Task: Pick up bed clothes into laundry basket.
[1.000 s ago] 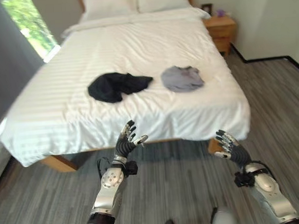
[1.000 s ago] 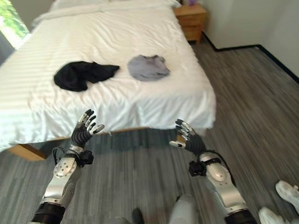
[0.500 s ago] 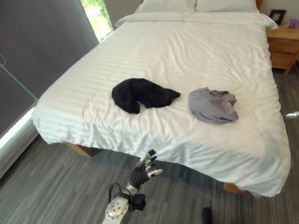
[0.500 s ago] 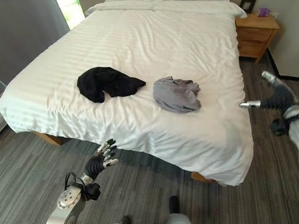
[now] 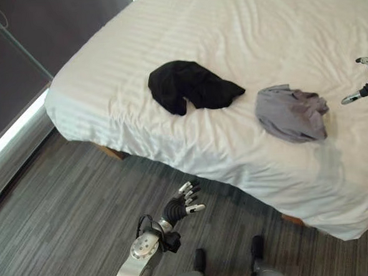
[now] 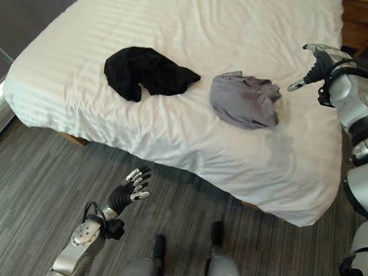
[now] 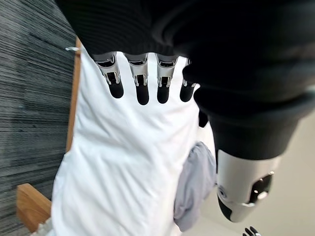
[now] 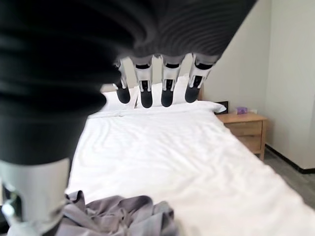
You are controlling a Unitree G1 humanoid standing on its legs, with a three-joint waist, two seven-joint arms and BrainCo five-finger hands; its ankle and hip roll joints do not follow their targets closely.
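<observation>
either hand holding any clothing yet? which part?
No. The left hand is open over the floor, the right hand open above the bed. Black garment and grey garment lie untouched.

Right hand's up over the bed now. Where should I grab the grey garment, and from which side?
Take the grey garment at its bunched, raised folds on the side nearest the right hand, coming down from above with fingers open. It lies crumpled on the white sheet, apart from the black garment, so a top pinch should gather cloth.

black garment (image 5: 192, 90), grey garment (image 5: 291, 112), crumpled on bed (image 5: 124, 85)
</observation>
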